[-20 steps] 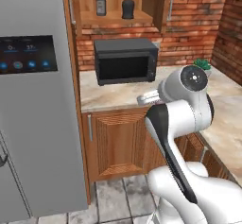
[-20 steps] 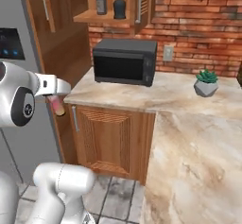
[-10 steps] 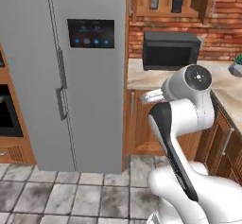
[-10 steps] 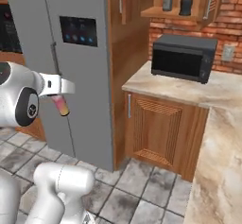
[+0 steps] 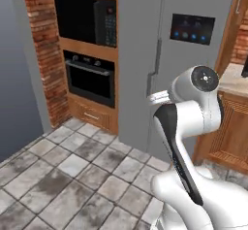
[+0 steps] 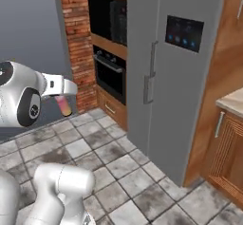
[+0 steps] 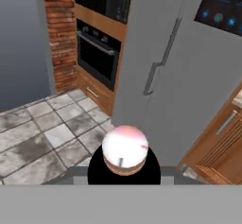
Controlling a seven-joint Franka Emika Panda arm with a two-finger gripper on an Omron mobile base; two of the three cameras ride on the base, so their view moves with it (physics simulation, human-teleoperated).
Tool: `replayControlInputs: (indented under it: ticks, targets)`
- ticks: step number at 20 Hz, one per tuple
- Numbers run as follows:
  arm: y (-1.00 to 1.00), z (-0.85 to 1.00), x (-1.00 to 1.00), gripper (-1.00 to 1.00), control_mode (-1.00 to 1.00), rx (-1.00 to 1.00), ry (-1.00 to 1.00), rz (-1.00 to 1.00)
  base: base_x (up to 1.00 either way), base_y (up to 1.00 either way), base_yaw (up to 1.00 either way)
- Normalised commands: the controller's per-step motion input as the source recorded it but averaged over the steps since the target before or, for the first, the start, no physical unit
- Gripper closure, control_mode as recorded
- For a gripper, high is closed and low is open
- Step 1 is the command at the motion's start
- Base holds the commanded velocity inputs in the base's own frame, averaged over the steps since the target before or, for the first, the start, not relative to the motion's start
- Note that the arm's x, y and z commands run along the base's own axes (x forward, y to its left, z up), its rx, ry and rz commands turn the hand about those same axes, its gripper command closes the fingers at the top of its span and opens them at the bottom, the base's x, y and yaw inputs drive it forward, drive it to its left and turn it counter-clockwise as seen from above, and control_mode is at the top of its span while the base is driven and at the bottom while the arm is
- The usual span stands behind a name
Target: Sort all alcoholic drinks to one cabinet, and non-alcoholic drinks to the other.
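Carrying: a small pink bottle is held in the gripper, jaws clenched on it near the top, body hanging below the hand over the tiled floor, well apart from the fridge and wall oven. In the hand view the bottle's rounded pale end is seen head-on. Judged light, rigid, smooth and likely slippery; a grip across the body below the cap is advised. Swing could be expected during base turns.
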Motion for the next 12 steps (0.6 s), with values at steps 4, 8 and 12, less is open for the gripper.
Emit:
replayControlInputs:
  ticks: [4, 8, 12]
  targets:
    - [0.00, 0.00, 0.00, 1.00, 1.00, 0.00, 0.00, 0.00, -0.30, 0.31, 0.79]
    - [0.00, 0.00, 0.00, 1.00, 1.00, 0.00, 0.00, 0.00, -0.28, 0.11, 0.74]
    - [0.00, 0.00, 0.00, 1.00, 1.00, 0.00, 0.00, 0.00, -0.21, 0.17, 0.66]
